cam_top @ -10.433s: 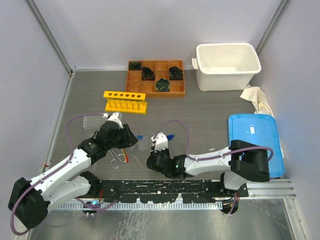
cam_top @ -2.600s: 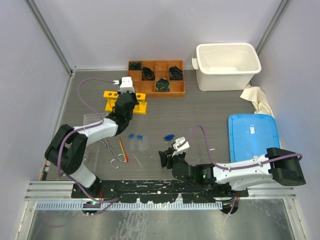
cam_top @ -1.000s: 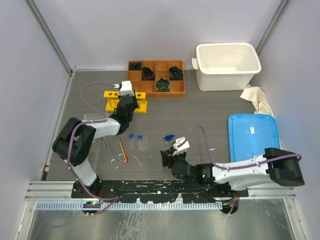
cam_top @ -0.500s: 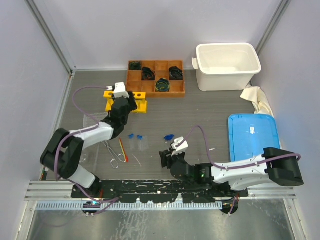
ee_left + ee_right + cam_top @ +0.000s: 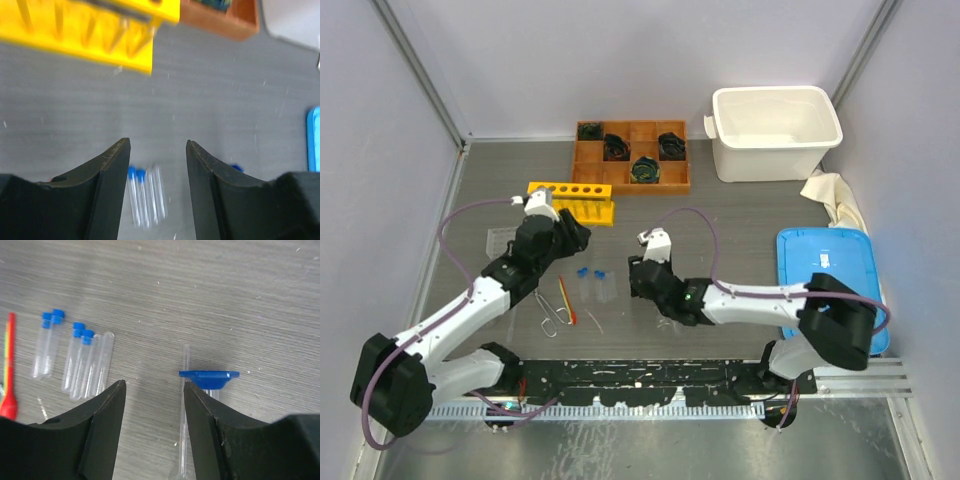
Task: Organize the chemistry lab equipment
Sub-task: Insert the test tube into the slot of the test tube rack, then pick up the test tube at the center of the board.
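The left gripper (image 5: pixel 157 146) hangs over the table between the rack (image 5: pixel 570 201) and the tubes (image 5: pixel 596 286). Its jaws are open and hold nothing. In its wrist view the tubes lie just under the gap of the jaws, with their blue caps toward the rack, so I judge that this arm is lined up to come down for one of them. The tubes lie flat, side by side, and some seem to touch. This can make it hard to take only one, so a straight and narrow descent seems needed.

The right gripper (image 5: pixel 152 387) is low over the table, just to the right of the tubes, its jaws also open and empty. The dropper (image 5: pixel 207 375) lies in front of one finger, not in the gap, so it is not yet placed for a grasp.

The stick (image 5: pixel 566 300) and the tongs (image 5: pixel 548 308) lie to the left of the tubes, and no gripper touches them. The rack stands in front of the wooden tray (image 5: pixel 632 157) with its long side to the arms, probably so that the holes are reached from above. I see no tube standing in it. Most of the sorting seems not yet done
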Controlling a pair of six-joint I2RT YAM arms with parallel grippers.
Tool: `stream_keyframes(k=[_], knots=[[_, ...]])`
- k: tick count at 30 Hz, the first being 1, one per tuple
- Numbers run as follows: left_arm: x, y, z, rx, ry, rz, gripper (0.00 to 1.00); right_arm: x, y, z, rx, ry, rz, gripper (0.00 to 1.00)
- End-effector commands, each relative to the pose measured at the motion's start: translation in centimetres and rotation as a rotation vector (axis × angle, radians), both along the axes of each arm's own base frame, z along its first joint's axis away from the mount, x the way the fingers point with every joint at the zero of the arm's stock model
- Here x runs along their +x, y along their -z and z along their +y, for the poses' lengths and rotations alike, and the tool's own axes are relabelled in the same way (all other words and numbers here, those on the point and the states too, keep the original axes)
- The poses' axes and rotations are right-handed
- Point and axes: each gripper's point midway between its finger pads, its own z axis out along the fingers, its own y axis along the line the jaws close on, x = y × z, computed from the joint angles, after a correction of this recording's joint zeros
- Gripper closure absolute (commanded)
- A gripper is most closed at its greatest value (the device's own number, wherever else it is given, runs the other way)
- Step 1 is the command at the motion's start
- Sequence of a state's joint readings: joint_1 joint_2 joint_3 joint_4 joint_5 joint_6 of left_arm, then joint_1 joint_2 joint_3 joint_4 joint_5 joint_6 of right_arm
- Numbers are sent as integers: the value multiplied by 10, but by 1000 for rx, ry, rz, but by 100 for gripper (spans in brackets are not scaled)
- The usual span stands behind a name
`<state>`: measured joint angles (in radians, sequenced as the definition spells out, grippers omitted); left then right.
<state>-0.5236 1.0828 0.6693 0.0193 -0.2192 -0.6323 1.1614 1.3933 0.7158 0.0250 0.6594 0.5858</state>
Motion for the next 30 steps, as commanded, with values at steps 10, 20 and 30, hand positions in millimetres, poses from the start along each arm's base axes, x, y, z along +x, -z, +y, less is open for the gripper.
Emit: stream_keyframes(k=[10, 20, 30], knots=[[-83, 35, 4, -13, 153, 219, 50, -7, 41, 77, -49, -216, 283, 51], [-90, 35, 10, -4, 154, 203, 50, -6, 57, 73, -78, -190, 299, 54], [-94, 40, 6, -23, 173, 223, 51, 5, 62, 71, -111, -150, 267, 57]])
